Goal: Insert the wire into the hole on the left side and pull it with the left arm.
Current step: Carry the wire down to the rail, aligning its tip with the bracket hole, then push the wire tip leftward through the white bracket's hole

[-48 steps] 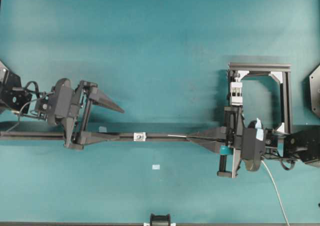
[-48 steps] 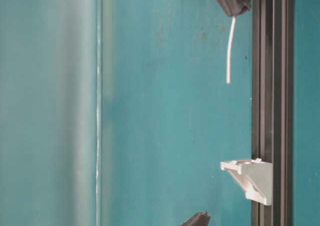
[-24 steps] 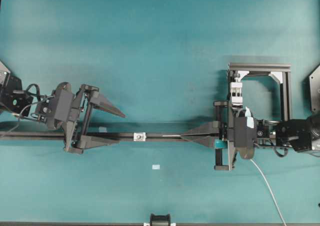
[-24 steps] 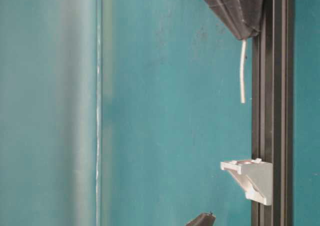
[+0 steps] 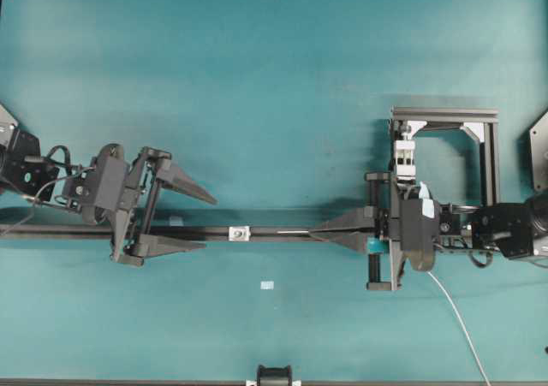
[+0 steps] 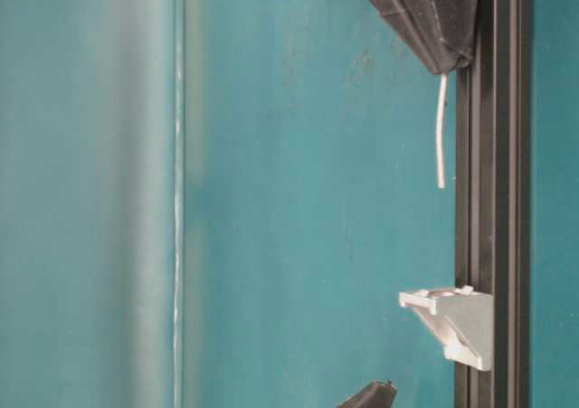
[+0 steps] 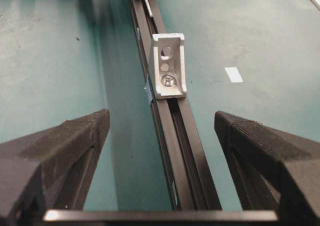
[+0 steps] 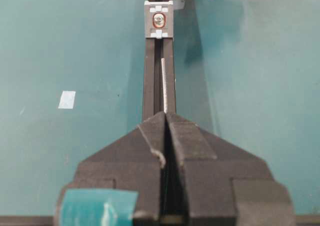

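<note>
My right gripper (image 5: 313,231) is shut on the wire (image 5: 294,232), with teal tape on its body. A short pale wire end (image 8: 164,84) sticks out past its tips (image 8: 165,115) and lies along the black rail (image 5: 51,230). That end points at the hole (image 8: 159,19) in the small silver bracket (image 5: 239,233) and stops short of it (image 6: 441,132). The rest of the wire (image 5: 455,316) trails off to the lower right. My left gripper (image 5: 210,224) stands open astride the rail, just left of the bracket (image 7: 167,65). Nothing is between its fingers (image 7: 75,141).
A black frame (image 5: 445,114) with a white clamp block (image 5: 403,157) stands at the right behind the right arm. A pale tape square (image 5: 267,285) lies on the teal table in front of the rail. A black fitting (image 5: 274,375) sits at the front edge.
The right gripper has slid left along the rail with the wire, bringing the wire end closer to the bracket and in line with the rail. The left gripper shifted slightly and stayed open.
</note>
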`<state>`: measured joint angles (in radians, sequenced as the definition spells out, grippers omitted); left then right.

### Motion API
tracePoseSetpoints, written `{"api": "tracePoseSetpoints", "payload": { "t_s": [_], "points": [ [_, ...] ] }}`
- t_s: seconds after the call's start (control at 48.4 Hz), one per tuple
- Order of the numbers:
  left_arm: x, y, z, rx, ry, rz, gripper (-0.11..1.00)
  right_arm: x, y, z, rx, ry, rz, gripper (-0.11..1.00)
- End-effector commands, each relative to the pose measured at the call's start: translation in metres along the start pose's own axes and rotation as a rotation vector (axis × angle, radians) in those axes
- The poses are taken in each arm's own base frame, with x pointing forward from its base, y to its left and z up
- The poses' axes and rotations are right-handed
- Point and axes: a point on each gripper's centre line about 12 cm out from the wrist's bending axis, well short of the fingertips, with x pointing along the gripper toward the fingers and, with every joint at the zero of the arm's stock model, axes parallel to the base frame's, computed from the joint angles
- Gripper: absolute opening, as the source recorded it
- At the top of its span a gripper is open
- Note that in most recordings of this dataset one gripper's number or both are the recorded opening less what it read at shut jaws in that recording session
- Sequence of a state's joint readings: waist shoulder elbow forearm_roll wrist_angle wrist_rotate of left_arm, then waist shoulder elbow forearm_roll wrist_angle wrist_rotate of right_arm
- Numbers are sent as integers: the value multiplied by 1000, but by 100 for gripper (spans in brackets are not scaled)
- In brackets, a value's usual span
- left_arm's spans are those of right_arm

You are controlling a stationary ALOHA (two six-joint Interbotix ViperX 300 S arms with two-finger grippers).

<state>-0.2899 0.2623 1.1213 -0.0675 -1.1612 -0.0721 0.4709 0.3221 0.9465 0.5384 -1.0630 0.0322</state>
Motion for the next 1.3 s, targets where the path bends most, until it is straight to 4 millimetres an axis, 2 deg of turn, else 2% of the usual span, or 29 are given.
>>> {"api": "tracePoseSetpoints", "payload": {
  "t_s": [0.0,0.516,1.28],
  "points": [
    [2,-3,6,1,-25,-11,76,2,3,8,10,-27,9,4],
    [1,-4,6,2,-25,-14,76,11,8,9,2,-38,26,4],
    [2,-4,6,3,-25,-14,76,26,1,9,5,-37,5,4]
  ]
}}
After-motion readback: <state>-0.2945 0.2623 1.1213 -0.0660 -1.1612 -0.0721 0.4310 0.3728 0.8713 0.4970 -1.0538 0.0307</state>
